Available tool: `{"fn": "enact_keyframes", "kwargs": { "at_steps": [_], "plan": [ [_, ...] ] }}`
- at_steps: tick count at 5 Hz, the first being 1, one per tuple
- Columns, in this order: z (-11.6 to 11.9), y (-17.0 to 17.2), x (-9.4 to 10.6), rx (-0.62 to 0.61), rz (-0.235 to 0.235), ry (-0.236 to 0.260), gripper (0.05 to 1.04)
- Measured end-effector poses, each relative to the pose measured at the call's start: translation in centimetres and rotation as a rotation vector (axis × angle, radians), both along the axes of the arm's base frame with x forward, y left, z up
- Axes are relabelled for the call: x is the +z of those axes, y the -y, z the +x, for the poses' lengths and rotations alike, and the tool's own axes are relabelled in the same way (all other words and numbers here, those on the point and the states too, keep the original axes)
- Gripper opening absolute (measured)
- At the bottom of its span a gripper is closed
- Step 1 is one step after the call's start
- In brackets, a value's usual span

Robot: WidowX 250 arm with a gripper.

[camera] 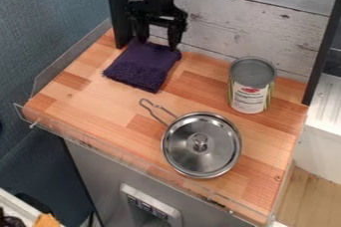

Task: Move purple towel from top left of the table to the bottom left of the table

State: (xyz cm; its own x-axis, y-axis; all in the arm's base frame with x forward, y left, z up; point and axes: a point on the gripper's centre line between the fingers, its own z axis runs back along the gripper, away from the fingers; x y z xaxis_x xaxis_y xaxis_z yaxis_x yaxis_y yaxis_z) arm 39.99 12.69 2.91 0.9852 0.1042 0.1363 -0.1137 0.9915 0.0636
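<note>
The black gripper (158, 44) hangs at the upper left of the table, over the far edge of the purple towel (141, 65). Its two fingers are spread apart, one near the towel's far left corner and the other by its far right corner. Whether the fingertips touch the cloth, I cannot tell. The towel lies flat on the wooden table (86, 99), turned slightly askew, with its fluffier part nearer the camera.
A steel pot with a lid (201, 145) stands front and centre, its wire handle pointing toward the towel. Behind it to the right is a tin can (251, 85). Low clear guards (133, 150) line the front and left edges; a whitewashed plank wall (240, 17) stands behind.
</note>
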Motion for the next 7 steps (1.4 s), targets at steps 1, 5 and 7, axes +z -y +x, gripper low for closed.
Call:
{"fn": "enact_keyframes", "kwargs": {
  "at_steps": [1,5,7],
  "plan": [
    [0.2,-0.2,-2.1,-0.009,-0.006,-0.027,1.001],
    [-6.9,-4.6,-3.4,-0.042,0.002,-0.019,1.001],
    [-12.6,-5.4,-3.4,-0.021,-0.035,-0.042,1.001]
  ]
}}
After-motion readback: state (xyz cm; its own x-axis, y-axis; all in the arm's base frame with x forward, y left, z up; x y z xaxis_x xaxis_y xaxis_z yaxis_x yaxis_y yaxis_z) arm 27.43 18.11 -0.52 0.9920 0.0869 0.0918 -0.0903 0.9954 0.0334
